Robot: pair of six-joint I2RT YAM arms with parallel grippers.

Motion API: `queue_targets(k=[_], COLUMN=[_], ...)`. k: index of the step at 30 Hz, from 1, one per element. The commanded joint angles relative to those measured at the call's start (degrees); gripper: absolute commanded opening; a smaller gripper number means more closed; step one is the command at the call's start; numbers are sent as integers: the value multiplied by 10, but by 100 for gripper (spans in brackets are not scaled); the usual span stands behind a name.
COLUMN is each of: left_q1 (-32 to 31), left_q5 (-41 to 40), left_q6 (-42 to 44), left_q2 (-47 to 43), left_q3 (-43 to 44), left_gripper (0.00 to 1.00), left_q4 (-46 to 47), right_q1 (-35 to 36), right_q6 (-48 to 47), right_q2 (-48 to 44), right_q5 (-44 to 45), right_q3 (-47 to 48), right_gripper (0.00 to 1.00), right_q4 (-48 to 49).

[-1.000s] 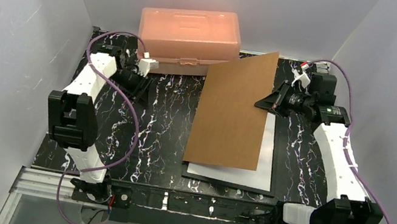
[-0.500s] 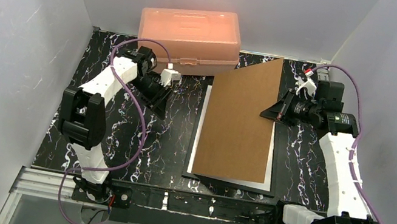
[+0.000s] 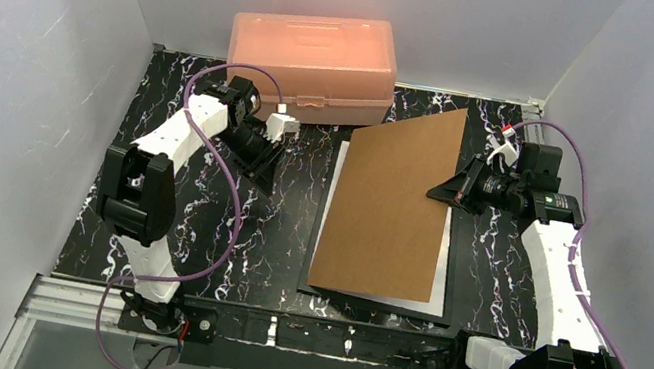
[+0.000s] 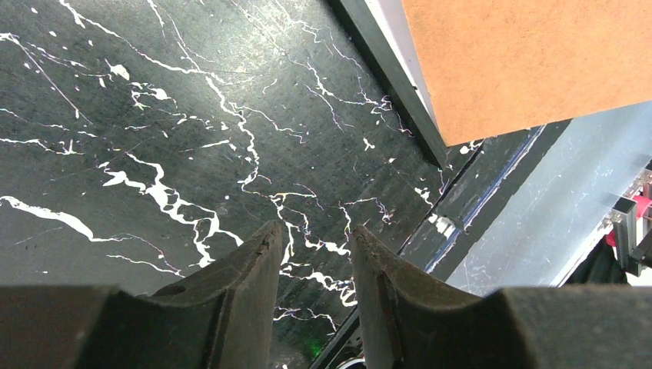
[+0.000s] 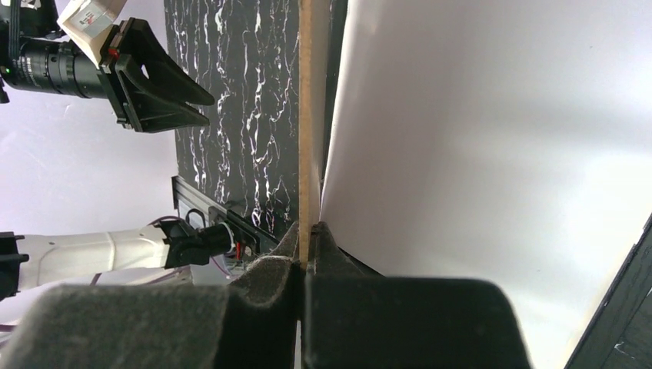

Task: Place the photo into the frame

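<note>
The black frame (image 3: 373, 305) lies flat on the table right of centre, with a white sheet (image 3: 441, 278) inside it. No printed picture shows, so I cannot tell whether that sheet is the photo. A brown backing board (image 3: 390, 206) hangs tilted over both, its far end raised. My right gripper (image 3: 436, 192) is shut on the board's right edge; the right wrist view shows the thin board edge (image 5: 305, 115) pinched at the gripper (image 5: 307, 231), beside the white sheet (image 5: 492, 154). My left gripper (image 3: 269, 174) stands open and empty over bare table (image 4: 315, 234), left of the frame (image 4: 392, 77).
A peach plastic box (image 3: 316, 51) stands at the back, just behind the left wrist. White walls close the table in on the left, right and back. A metal rail runs along the near edge by the arm bases.
The right gripper has swung the board to the right and lowered it over the frame. The left arm has moved from the box toward the frame's left side, its jaws narrowing a little.
</note>
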Motion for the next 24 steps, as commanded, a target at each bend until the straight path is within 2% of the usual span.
queue_targets(k=[1, 10, 24], left_q1=[1, 1, 0], left_q5=[-1, -7, -4], left_q6=[4, 5, 0], left_q2=[-6, -11, -7], left_q3=[-10, -14, -13], left_gripper=[37, 36, 35], left_q4=[-4, 0, 8], right_q1=[-1, -1, -1], right_q6=[14, -7, -21], right_q2=[-23, -6, 29], right_q5=[-47, -31, -28], right_q3=[-14, 5, -40], right_gripper=[1, 1, 1], right_q4=[41, 28, 44])
